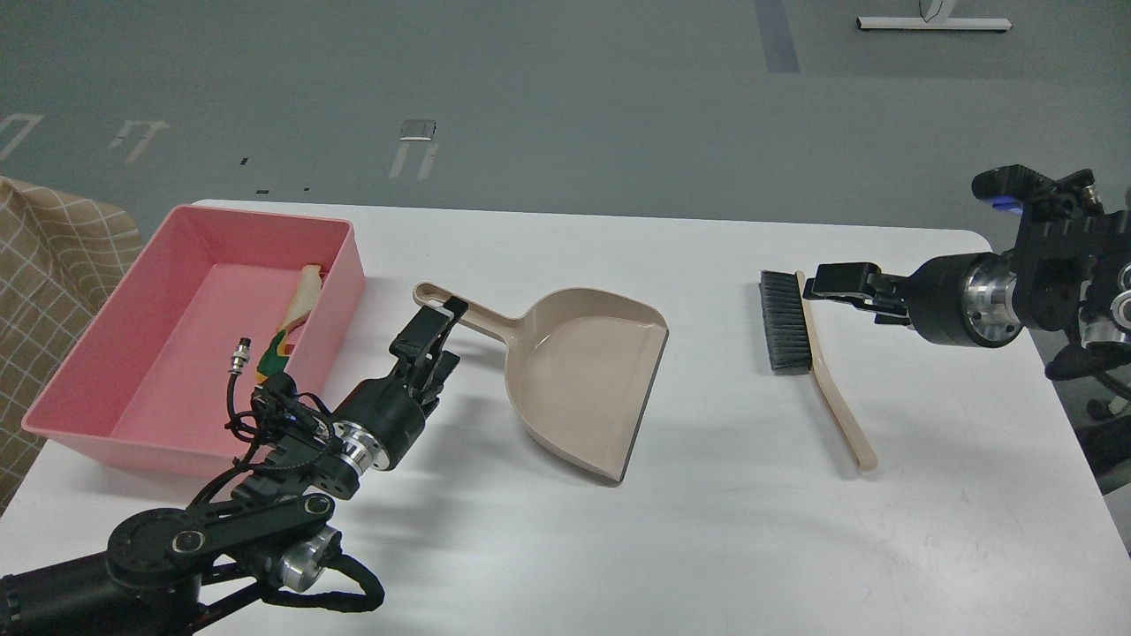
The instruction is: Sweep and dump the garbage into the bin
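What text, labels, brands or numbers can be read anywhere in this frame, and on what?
None readable.
Pink bin: no label in view.
Dustpan: plain, no mark seen.
Brush: plain, no mark seen.
Floor markings behind the table: pale painted shapes, too blurred and foreshortened to read as characters.
Left gripper and right gripper: no lettering visible.
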You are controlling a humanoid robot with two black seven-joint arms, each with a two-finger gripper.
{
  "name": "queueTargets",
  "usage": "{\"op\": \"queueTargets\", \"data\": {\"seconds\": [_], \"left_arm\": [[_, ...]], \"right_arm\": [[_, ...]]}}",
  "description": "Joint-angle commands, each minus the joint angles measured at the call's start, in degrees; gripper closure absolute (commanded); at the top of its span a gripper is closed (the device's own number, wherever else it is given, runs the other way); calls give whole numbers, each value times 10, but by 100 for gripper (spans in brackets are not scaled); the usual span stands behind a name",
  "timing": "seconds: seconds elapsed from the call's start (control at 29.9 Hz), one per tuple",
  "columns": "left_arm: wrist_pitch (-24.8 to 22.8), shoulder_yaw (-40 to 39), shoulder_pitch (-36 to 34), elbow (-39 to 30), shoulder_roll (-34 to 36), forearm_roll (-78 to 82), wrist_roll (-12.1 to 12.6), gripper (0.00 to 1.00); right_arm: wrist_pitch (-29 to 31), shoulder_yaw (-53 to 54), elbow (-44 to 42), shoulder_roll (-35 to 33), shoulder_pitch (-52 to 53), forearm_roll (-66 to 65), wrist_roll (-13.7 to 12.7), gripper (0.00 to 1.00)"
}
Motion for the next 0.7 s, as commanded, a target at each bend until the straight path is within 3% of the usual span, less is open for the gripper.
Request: {"op": "queueTargets", "data": {"seconds": [0.0,0.33,0.67], "left_arm": [[0,-3,-5,-17,13,-1,0,3],[0,-7,-18,-85,44,0,-2,3],[0,-6,-90,-101,47,-2,-1,3]], "right_arm": [[0,29,0,15,2,0,0,1],[0,103,4,35,-1,47,0,1],[0,203,-13,47,-4,120,0,2]]}}
